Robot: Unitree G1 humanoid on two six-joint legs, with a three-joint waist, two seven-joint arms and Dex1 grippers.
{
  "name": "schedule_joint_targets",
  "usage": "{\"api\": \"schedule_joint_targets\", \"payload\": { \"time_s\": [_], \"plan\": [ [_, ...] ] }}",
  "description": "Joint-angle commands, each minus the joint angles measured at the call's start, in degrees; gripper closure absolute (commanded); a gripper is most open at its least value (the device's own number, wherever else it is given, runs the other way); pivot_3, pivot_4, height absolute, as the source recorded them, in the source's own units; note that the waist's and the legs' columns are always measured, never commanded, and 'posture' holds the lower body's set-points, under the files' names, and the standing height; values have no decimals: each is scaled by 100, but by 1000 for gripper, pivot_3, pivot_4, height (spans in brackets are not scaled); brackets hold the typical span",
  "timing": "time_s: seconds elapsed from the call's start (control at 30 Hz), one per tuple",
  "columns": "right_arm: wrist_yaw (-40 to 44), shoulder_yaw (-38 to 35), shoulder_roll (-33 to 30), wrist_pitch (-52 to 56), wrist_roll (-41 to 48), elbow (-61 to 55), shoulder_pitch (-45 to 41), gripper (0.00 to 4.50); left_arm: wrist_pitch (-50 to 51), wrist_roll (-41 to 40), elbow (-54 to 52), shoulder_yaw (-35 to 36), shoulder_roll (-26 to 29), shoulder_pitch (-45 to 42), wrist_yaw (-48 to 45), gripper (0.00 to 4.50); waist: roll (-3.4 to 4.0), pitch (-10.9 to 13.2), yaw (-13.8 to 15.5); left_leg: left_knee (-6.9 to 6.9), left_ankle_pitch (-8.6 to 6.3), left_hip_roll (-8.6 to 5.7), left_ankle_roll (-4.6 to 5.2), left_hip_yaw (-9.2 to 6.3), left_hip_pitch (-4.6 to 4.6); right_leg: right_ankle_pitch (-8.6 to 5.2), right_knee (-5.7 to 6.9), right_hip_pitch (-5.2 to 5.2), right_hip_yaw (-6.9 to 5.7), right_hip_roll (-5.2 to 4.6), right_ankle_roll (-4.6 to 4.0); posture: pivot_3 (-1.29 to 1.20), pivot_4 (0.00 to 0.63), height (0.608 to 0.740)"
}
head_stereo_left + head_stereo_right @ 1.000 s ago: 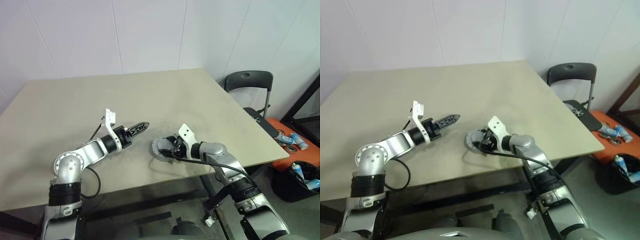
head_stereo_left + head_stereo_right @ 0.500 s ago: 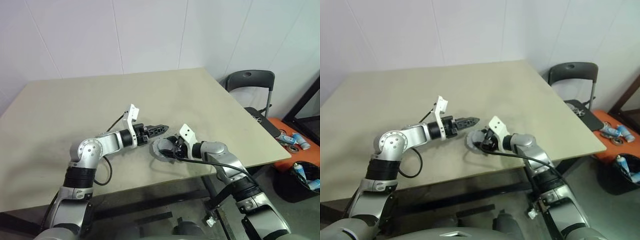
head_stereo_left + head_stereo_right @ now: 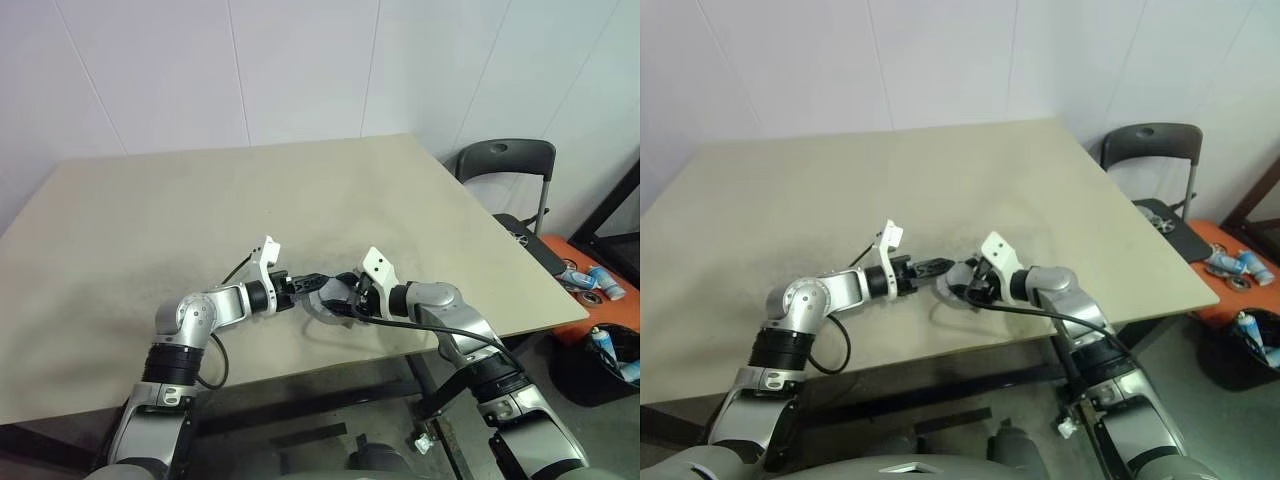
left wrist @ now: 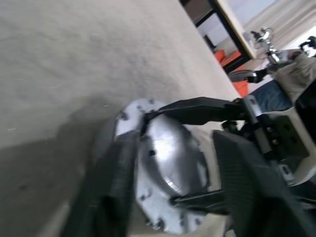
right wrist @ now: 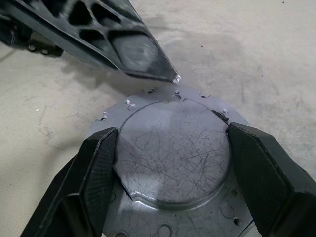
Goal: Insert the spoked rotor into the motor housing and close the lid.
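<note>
**Condition of the part.** The lid point(image 5: 173, 158) is a grey-silver metal disc: a raised, heavily scratched round centre on a flat flange with small holes and a notched edge. I judge it rigid, fairly light for its width, and not fragile. The bare metal will be slippery against hard fingers. The best hold is across the raised centre, with the pads on opposite sides of its rim. The thin flange gives little to pinch and would tip the part.

**Position.** The lid lies flat on the table point(image 3: 200, 200), near the front edge and between the two arms. I cannot tell what sits beneath it, so I cannot confirm whether the spoked rotor and motor housing are already under it.

**Right gripper** point(image 5: 172, 132). It stands at a wide setting, closed on the lid. Its two fingers point(image 5: 94, 173) bear on opposite sides of the raised centre, over the flange.

**Left gripper** point(image 3: 312, 284). It points in from the opposite side, tip reaching in over the edge of the flange. Its own wrist view shows its fingers point(image 4: 116, 192) apart, at a middling gap, with the lid's centre between them and nothing gripped. That view is blurred, so contact with the lid cannot be settled.

**Risk.** Two grippers crowding one small disc may foul each other.
</note>
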Motion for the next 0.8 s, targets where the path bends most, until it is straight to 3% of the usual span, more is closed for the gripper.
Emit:
{"api": "schedule_joint_targets", "payload": {
  "time_s": [0.03, 0.17, 0.4, 0.7, 0.8],
  "plan": [
    [-225, 85, -214, 476, -355, 518, 310, 1342, 66, -83, -167, 218, -31, -174, -146, 3191, 0, 0, 0, -2, 0, 0, 0, 0, 0, 0, 0, -1, -3, -2, 0, 0, 0, 740],
    [-236, 96, -227, 491, -347, 475, 357, 1342, 189, 57, -19, 169, -53, -226, -166, 4491, 1, 0, 2, -6, 0, -1, 0, 1, 0, 0, -1, -2, -21, -19, 0, 0, 0, 740],
    [-268, 75, -222, 522, -341, 429, 393, 1342, 356, 170, -139, 1, -61, -173, -311, 4491, 3, 1, 8, -9, -1, -1, -1, 1, -3, 0, -6, -3, -100, -75, 0, 0, 0, 740],
    [-307, 84, -208, 624, -336, 269, 500, 1342, 20, 1289, -322, -1263, 432, 133, -772, 4491, 15, -15, 16, -27, -1, -2, -1, 1, -4, -1, -21, -5, -102, -80, -1, 0, 0, 740],
    [-313, 86, -217, 668, -329, 219, 513, 1342, -39, 1379, -274, -1292, 414, 147, -841, 4491, 33, -64, 21, -67, -1, -5, -1, 3, 3, 0, -54, 0, -102, -83, -2, 0, 0, 740]
  ]
}}
